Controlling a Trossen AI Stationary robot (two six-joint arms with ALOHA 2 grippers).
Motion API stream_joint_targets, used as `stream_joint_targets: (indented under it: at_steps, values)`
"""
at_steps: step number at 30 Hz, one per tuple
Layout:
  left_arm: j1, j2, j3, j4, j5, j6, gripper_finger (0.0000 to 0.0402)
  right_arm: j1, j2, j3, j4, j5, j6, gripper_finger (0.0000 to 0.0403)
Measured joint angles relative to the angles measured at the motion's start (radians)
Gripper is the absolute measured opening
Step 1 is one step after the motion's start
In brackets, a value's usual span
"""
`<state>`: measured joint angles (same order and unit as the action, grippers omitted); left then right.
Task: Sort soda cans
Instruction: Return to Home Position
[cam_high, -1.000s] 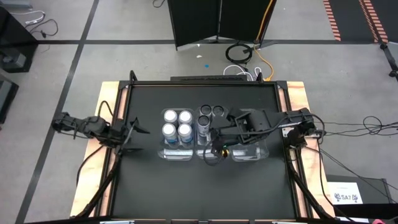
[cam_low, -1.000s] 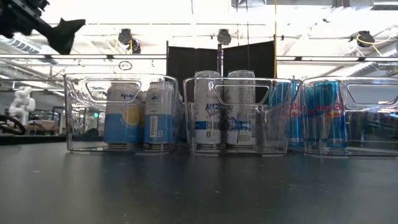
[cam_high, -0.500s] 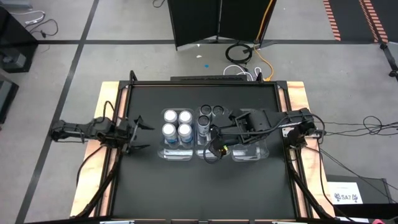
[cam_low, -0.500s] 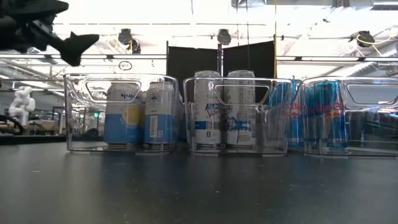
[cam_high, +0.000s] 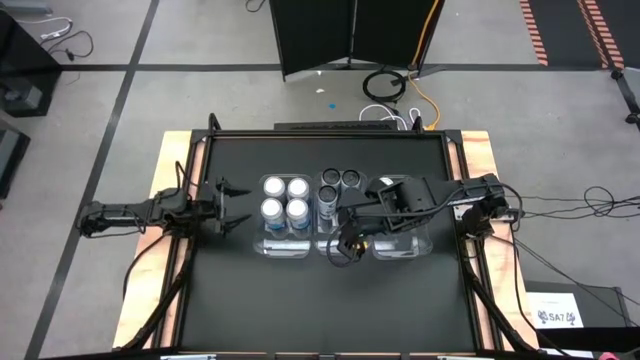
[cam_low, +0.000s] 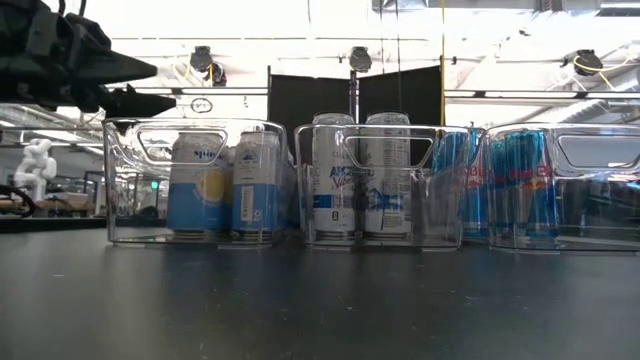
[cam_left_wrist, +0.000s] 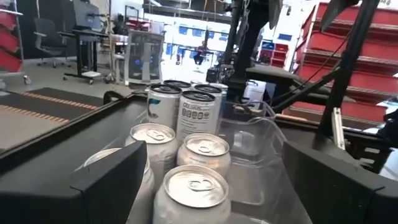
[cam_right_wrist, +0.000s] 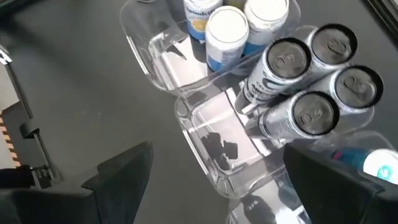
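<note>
Three clear bins stand in a row on the black table. The left bin (cam_high: 285, 215) holds several white-topped cans (cam_high: 285, 199) with blue and yellow labels (cam_low: 205, 185). The middle bin (cam_right_wrist: 217, 134) holds several grey-topped cans (cam_right_wrist: 314, 74) at its far end. Blue cans (cam_low: 500, 180) stand in the right bin (cam_low: 560, 185). My left gripper (cam_high: 232, 205) hangs open, level, just left of the left bin, above the table; its wrist view looks over the can tops (cam_left_wrist: 189, 186). My right gripper (cam_high: 350, 235) is open above the middle bin's near end.
The right arm (cam_high: 415, 198) lies across the right bin and hides most of it from above. The middle bin's near half (cam_right_wrist: 214, 146) holds no cans. Bare black table (cam_high: 320, 300) stretches in front of the bins. Wooden table edges (cam_high: 170, 260) flank the black mat.
My left gripper has swung from the table's left edge toward the right, up to the left bin, dropping a little and turning level. The right arm has kept almost still. No can or bin has moved.
</note>
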<state>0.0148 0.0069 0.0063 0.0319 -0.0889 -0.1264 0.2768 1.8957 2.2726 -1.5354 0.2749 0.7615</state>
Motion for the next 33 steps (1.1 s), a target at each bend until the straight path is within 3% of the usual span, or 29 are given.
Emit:
stream_joint_targets:
  at_steps: [12,16,20,23,27,33]
  values:
    - [-0.001,-0.001,0.0,0.0,0.001,-0.023,0.0382,0.007,0.006,-0.006,0.006,0.043,-0.091,0.0353]
    - [-0.001,-0.001,0.0,0.0,0.001,-0.023,0.0382,0.026,0.006,-0.066,-0.001,0.137,-0.091,0.0353]
    - [-0.001,-0.001,-0.001,-0.001,0.002,-0.023,0.0382,0.035,0.005,-0.153,0.036,0.16,-0.104,0.0353]
    - [-0.001,-0.001,-0.001,-0.001,0.002,-0.023,0.0382,0.039,-0.007,-0.253,0.101,0.177,-0.103,0.0353]
    - [-0.001,-0.001,-0.001,0.001,0.002,-0.023,0.0382,0.052,-0.071,-0.475,0.325,0.182,-0.134,0.0353]
    - [-0.001,-0.001,-0.001,0.001,0.002,-0.023,0.0382,0.058,-0.288,-0.894,0.716,0.184,-0.153,0.0354]
